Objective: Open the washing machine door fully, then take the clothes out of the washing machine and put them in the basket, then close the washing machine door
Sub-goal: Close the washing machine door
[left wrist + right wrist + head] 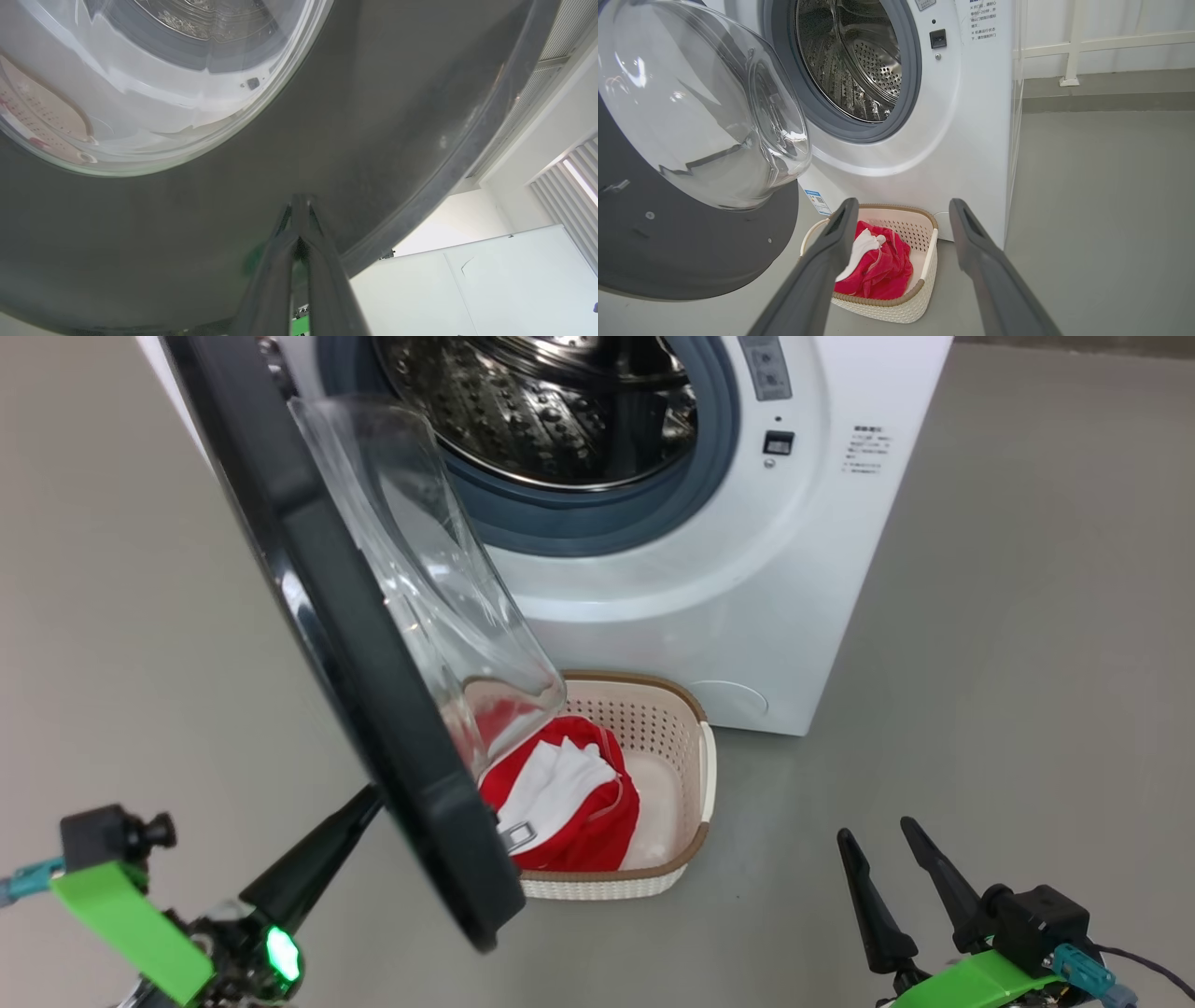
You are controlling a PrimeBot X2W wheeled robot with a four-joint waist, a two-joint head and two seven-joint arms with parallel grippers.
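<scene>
The washing machine stands with its door swung partway out, black rim and clear glass bowl towards me. My left gripper is shut, and its fingertips press against the door's dark outer face near the rim. The red and white clothes lie in the cream basket on the floor in front of the machine, partly under the door. My right gripper hangs open and holds nothing, low at the right, apart from the basket. In the right wrist view the clothes and basket show between its fingers.
The steel drum shows bare metal behind the grey gasket. Grey floor stretches wide to the right of the machine and to the left of the door. A white wall with a low rail runs behind the machine.
</scene>
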